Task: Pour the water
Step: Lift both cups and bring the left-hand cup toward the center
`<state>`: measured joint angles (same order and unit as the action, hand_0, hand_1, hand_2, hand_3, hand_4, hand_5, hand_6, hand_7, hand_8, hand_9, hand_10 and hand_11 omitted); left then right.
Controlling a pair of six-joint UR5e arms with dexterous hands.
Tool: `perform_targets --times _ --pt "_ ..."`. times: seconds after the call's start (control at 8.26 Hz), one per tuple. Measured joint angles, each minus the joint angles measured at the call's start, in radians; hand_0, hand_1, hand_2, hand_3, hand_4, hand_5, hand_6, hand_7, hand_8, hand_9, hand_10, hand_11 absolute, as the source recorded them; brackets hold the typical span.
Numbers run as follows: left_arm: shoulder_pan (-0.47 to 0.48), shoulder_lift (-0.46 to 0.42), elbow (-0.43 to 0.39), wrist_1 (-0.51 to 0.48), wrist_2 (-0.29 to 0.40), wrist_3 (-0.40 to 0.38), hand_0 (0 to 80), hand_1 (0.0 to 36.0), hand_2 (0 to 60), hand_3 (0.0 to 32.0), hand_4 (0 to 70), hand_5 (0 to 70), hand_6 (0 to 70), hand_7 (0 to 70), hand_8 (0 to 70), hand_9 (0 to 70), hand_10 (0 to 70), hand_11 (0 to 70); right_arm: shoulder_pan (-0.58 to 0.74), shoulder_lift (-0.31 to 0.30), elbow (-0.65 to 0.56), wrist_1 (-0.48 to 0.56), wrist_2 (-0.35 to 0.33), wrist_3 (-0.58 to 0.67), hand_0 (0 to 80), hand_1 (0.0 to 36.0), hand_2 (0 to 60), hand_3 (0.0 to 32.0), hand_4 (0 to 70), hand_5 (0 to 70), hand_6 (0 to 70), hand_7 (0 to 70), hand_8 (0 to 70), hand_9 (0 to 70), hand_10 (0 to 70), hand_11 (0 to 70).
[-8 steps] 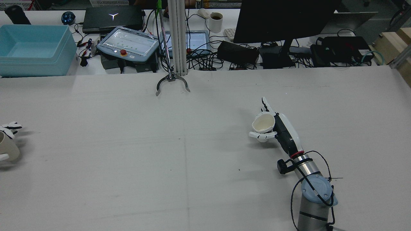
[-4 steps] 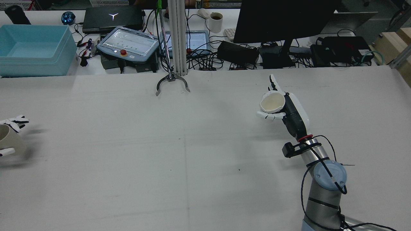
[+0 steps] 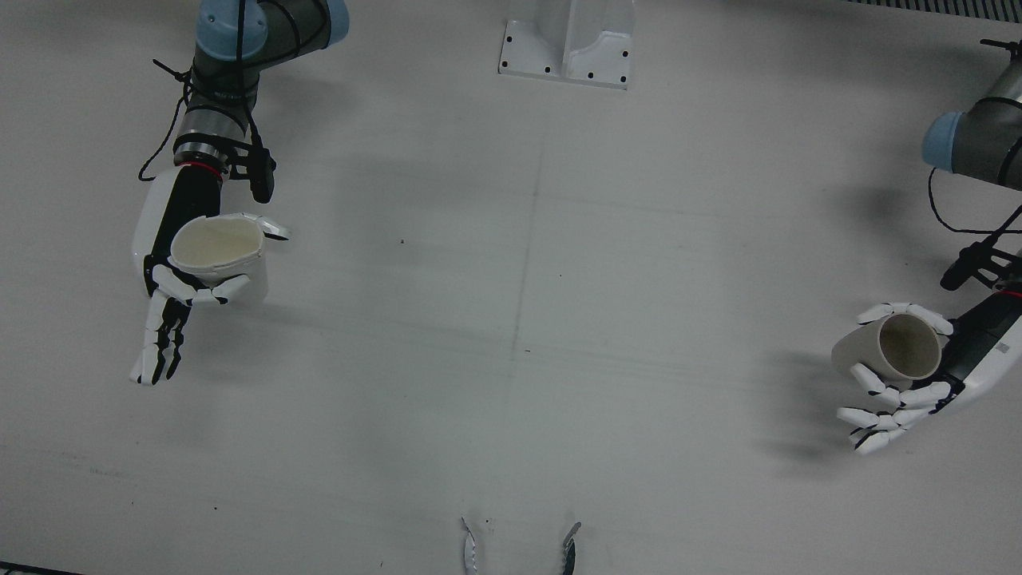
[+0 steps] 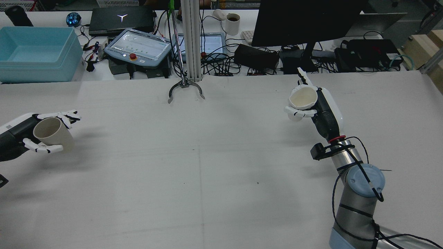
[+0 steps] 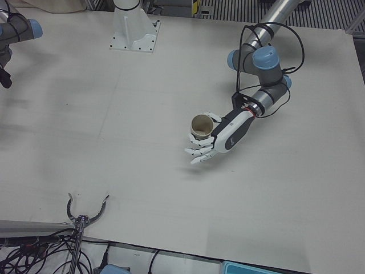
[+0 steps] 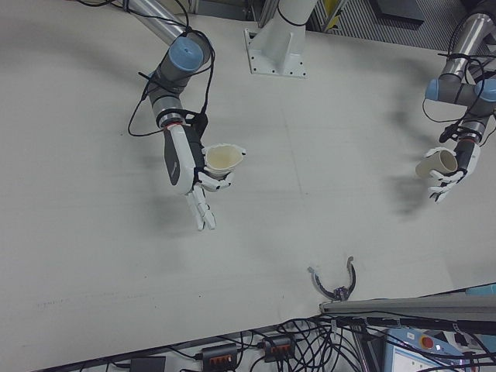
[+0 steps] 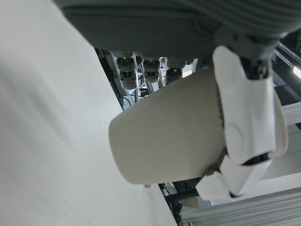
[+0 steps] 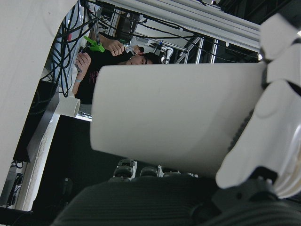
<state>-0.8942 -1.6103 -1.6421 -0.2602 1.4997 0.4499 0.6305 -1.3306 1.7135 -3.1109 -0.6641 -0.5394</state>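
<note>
My right hand [image 4: 323, 112] is shut on a white cup [image 4: 304, 98] and holds it above the far right of the table, mouth up and slightly tilted. The front view shows this hand [image 3: 172, 231] and cup [image 3: 215, 251] on its left. The cup fills the right hand view [image 8: 174, 117]. My left hand [image 4: 17, 136] is shut on a beige cup [image 4: 52, 133] above the table's left side, tilted. The left-front view shows this hand [image 5: 225, 134] and cup [image 5: 201, 125]. The cup also shows in the left hand view [image 7: 174, 141]. The cups are far apart.
A metal grabber claw [image 4: 186, 90] lies at the table's far middle edge. Behind it stand a light blue bin [image 4: 34, 55], a teach pendant [image 4: 138, 46], a monitor [image 4: 304, 20] and cables. The post base [image 3: 567, 40] sits between the arms.
My right hand has carried the white cup up and toward the far edge. My left hand has moved in from the left edge with the beige cup.
</note>
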Motion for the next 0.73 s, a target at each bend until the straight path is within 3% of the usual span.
perform_targets --times 0.36,0.73 --pt "0.04 -0.165 -0.077 0.161 0.011 0.036 57.8 36.0 60.0 0.0 46.6 70.0 17.9 27.5 6.5 10.9 8.5 14.8 0.02 -0.002 0.011 0.0 -0.001 0.002 48.5 18.2 27.8 0.0 25.8 70.0 4.3 8.2 0.0 0.2 3.4 6.1" --pt "0.167 -0.325 -0.08 0.255 0.004 0.108 57.8 36.0 60.0 0.0 45.5 70.0 18.8 29.1 7.2 12.0 8.6 15.0 0.028 -0.001 0.026 0.0 -0.001 0.001 48.5 18.2 26.5 0.0 24.3 70.0 4.7 8.9 0.0 0.3 3.4 6.1"
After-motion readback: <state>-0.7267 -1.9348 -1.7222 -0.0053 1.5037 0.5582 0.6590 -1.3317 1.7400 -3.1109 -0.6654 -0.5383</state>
